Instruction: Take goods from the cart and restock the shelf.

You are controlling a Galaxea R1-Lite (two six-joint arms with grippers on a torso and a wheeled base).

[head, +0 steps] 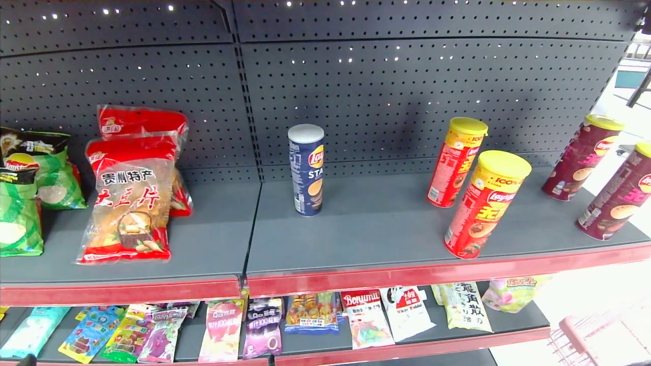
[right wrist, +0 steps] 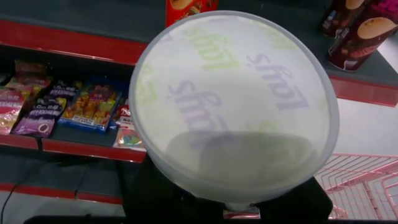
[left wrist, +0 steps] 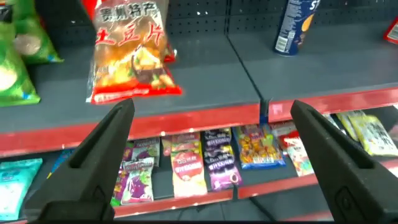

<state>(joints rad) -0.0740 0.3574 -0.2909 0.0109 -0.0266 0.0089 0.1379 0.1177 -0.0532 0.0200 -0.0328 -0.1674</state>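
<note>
A chips can with a translucent white lid [right wrist: 233, 106] sits right in front of the right wrist camera, and my right gripper [right wrist: 230, 208] is shut on it below the lid. It hangs in front of the shelf's red front edge [right wrist: 74, 46], with the pink cart [right wrist: 367, 183] below. My left gripper [left wrist: 211, 107] is open with nothing between its black fingers [left wrist: 102, 152], facing the shelf edge below the red chip bag [left wrist: 130, 53]. On the grey shelf [head: 356, 229] stand a blue can [head: 306, 170], two red cans [head: 485, 203] and two maroon cans [head: 580, 157].
Red chip bags [head: 129, 203] and green bags [head: 30, 188] take up the shelf's left part. Bare shelf lies around the blue can. The lower shelf [head: 524, 317] holds several small snack packets. The pink cart [head: 600, 335] is at the lower right.
</note>
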